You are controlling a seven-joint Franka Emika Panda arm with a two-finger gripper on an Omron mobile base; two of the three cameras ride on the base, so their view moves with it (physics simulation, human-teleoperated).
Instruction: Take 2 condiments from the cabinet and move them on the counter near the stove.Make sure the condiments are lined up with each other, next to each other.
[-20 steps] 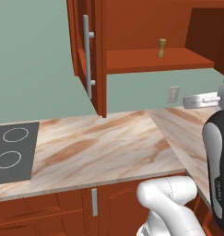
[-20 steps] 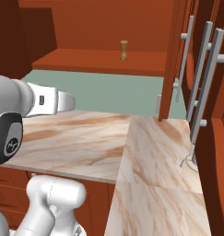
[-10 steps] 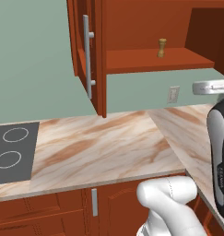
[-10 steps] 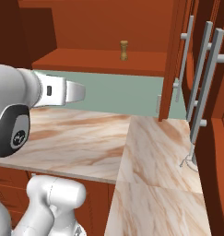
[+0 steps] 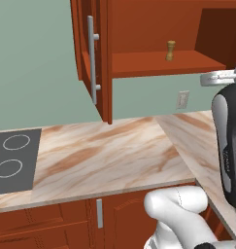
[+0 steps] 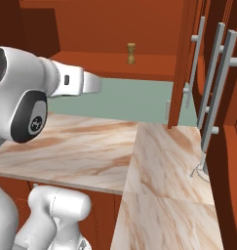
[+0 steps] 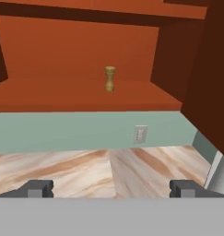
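In the hand view the gripper (image 7: pixel 111 188) stood wide open and empty, fingertips (image 7: pixel 37 188) far apart, facing the wooden shaker (image 7: pixel 109 79) upright on the cabinet (image 7: pixel 62 99) shelf. The left base view alone showed the stove (image 5: pixel 12 160), cut off at the left edge.
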